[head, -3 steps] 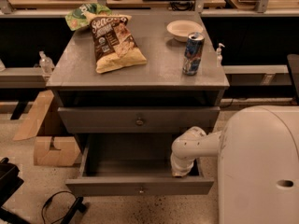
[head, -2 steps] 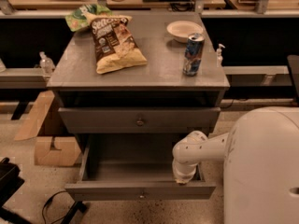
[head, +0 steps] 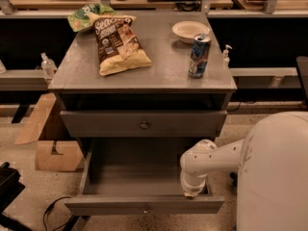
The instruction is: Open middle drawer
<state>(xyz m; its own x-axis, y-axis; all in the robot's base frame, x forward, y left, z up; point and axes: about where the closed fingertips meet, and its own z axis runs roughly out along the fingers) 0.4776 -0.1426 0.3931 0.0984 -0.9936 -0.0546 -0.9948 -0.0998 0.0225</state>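
A clear bottle (head: 46, 64) is standing on a low ledge off the counter's (head: 163, 73) left edge, and a cardboard box (head: 54, 154) is lying on the floor below it. A green bag (head: 86, 16) is lying at the counter's back left corner, partly tucked under a brown chip bag (head: 118, 43) that is resting left of centre and reaching toward the front edge. Under the counter, an upper drawer front (head: 106, 124) with a round knob (head: 144, 125) is sitting closed. Beneath it, the middle drawer (head: 106, 206) is standing pulled well out toward the camera, showing its plain grey inside. A white bowl (head: 190, 30) is sitting near the back right corner, and a blue drink can (head: 199, 55) is standing upright in front of it, close to the right edge. A small pump bottle (head: 226, 55) is showing just beyond that edge. The white arm (head: 216, 158) is reaching in from the right, and the tool (head: 191, 193) is pointing down inside the middle drawer's front right corner, just behind its front panel. Whether the tool is wide or narrow cannot be told.
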